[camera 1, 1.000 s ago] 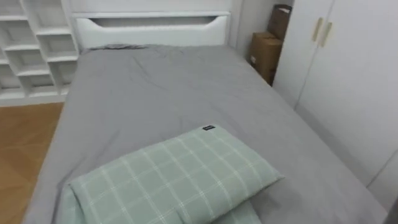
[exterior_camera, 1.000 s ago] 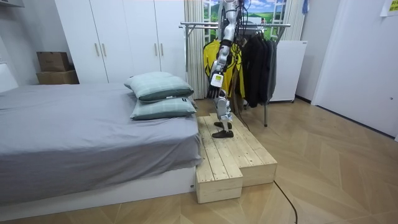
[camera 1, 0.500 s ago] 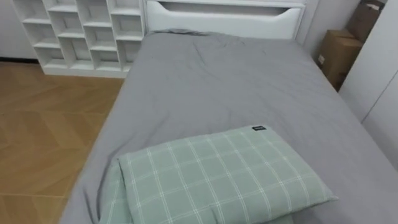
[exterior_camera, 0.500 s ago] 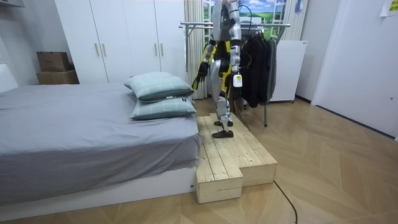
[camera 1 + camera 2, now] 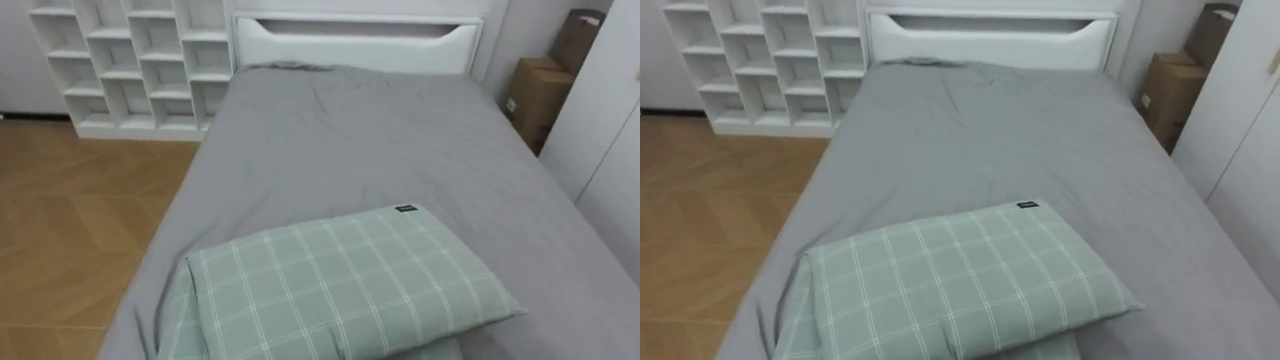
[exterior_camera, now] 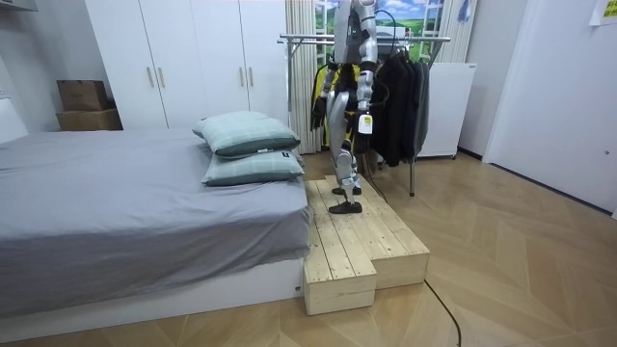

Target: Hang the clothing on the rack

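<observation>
fingers on both hands (image 6: pixel 316 114), low beside the clothes rack (image 6: pixel 386 40), are too small to read. head view has swung from the wardrobe (image 5: pixel 610 120) toward the bed (image 5: pixel 380 140) and checked pillow (image 5: pixel 350 290). clothes (image 6: pixel 400 92) hang behind the robot, so it is probably searching for a garment.

My head cameras look closely over green checked pillows (image 5: pixel 350 290) along the grey-sheeted bed (image 5: pixel 380 150); the far room view, seemingly side-on, shares both.

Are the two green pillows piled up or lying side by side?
Piled up. The top pillow lies on the lower pillow at the end of the grey bed; the lower one's edge peeks out underneath.
</observation>
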`<state>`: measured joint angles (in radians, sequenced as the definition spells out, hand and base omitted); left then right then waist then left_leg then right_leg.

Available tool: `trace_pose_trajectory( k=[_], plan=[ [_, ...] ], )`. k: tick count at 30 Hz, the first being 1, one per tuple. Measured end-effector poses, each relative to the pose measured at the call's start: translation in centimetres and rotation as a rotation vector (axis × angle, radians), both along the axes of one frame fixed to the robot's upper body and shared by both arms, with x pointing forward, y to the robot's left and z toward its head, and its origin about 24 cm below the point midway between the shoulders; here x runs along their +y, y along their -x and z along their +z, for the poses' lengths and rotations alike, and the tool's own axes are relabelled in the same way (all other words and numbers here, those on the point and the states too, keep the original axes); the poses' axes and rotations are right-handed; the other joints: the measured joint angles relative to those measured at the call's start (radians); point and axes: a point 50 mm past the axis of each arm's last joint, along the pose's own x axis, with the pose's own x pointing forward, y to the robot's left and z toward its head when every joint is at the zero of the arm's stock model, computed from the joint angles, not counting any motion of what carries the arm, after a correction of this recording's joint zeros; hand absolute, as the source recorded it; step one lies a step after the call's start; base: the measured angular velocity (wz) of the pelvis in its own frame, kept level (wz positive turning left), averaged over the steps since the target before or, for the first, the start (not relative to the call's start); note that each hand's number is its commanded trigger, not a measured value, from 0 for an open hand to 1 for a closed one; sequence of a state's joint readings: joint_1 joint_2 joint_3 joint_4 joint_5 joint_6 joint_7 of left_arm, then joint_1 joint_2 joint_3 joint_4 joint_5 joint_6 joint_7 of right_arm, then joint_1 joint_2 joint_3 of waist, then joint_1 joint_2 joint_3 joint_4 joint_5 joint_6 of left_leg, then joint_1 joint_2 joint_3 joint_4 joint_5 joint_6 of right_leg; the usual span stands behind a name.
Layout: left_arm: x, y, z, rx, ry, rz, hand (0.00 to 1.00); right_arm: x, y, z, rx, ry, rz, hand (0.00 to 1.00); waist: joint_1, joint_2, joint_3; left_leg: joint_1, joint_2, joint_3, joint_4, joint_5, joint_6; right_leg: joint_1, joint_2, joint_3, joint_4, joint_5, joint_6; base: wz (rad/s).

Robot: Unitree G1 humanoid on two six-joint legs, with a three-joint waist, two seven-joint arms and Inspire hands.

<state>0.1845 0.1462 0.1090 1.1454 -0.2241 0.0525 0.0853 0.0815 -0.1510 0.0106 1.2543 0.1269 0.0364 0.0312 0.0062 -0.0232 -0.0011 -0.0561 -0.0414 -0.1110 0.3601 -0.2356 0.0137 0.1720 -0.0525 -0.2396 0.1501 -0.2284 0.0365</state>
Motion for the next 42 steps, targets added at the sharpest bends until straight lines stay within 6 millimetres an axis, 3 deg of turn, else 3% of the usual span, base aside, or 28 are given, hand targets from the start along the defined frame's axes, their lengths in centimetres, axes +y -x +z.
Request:
trace_pose_trajectory(
  k=[6,15,27,42],
  plan=[
    [-0.03,0.3,-0.03,0.006,0.008,-0.006,0.0,-0.11,0.23,0.02,-0.008,-0.004,-0.016,0.0,-0.005,0.008,-0.0032,0.016,0.005,0.02,-0.019,0.0,0.0,0.001,0.0,0.022,0.001,0.002,-0.002,-0.12],
    [-0.85,0.1,-0.21,-0.016,0.061,-0.026,0.0,-0.22,0.09,0.12,-0.031,-0.031,-0.001,0.0,0.002,0.017,0.003,0.016,0.01,0.032,-0.043,0.003,-0.004,-0.005,0.001,0.022,0.001,0.003,-0.002,-0.01],
    [-0.82,0.27,-0.22,-0.014,0.058,-0.026,0.0,-0.03,0.51,0.02,-0.02,-0.062,-0.049,0.0,0.001,0.013,0.0085,0.015,0.009,0.031,-0.053,0.007,-0.006,-0.012,0.001,0.021,0.001,0.003,-0.002,0.0],
    [-0.83,0.21,-0.22,-0.016,0.058,-0.026,0.0,0.05,0.46,0.0,-0.021,-0.067,-0.055,0.0,0.001,0.011,0.0083,0.014,0.01,0.035,-0.053,0.006,-0.006,-0.015,0.001,0.025,0.0,0.003,-0.002,0.0]
  ],
)
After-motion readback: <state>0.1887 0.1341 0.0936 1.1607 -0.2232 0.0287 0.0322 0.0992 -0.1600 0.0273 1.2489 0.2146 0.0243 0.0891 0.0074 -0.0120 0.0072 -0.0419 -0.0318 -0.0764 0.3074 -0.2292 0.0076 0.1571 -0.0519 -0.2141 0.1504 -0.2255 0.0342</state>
